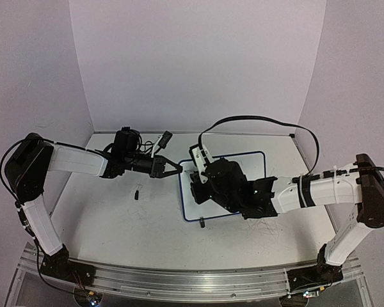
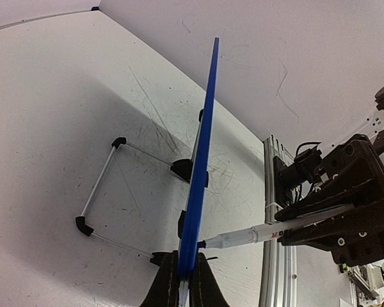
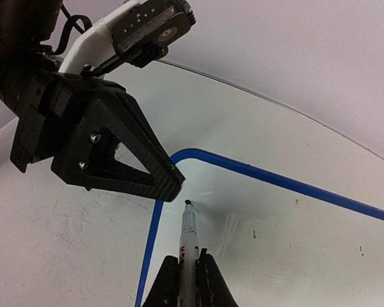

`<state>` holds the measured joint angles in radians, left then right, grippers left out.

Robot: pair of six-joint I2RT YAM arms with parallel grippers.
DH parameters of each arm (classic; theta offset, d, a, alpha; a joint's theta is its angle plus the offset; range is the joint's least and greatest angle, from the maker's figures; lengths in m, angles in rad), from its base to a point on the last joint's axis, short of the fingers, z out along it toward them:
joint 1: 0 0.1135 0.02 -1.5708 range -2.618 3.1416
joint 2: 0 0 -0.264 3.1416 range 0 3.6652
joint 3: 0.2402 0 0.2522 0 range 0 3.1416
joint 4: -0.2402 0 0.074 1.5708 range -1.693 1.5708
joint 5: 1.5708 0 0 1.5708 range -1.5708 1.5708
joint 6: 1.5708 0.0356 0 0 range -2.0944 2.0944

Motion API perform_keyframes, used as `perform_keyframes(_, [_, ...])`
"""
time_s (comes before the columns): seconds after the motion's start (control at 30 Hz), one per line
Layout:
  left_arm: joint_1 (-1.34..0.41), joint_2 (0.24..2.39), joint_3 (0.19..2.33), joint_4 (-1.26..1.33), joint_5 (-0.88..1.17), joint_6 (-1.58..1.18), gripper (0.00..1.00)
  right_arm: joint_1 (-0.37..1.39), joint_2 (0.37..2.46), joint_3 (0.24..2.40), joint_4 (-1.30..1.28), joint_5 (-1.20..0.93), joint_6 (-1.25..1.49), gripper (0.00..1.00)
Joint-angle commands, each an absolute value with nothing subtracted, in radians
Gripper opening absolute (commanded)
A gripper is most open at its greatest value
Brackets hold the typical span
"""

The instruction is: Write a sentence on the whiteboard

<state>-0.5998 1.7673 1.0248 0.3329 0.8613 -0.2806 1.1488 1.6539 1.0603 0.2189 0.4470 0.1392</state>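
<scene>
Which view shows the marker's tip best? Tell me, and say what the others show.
Right wrist: the marker runs straight up from the right gripper, its dark tip at the whiteboard near the blue corner. Left wrist shows its barrel side-on, the tip hidden at the board's edge. Top external hides it under the right arm.

The whiteboard (image 3: 288, 243) has a smooth, glossy white face with a soft sheen, edged by a shiny blue frame that looks like plastic. The tabletop (image 2: 64, 115) is matt off-white, scuffed and scratched. The marker (image 3: 188, 236) has a smooth white plastic barrel. The left gripper (image 1: 174, 169) looks like matt black plastic with small metal screws. The rail (image 1: 179, 281) is brushed silvery metal.
</scene>
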Motion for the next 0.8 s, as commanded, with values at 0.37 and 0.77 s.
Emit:
perform_keyframes(0.37, [-0.604,1.728,1.014,0.316,0.862,-0.27,0.0,1.168,1.661,1.047,0.209,0.477,0.191,0.0])
perform_keyframes(0.77, [-0.604,1.728,1.015,0.316,0.862,-0.271,0.0,1.178,1.655,1.021,0.199,0.476,0.224,0.0])
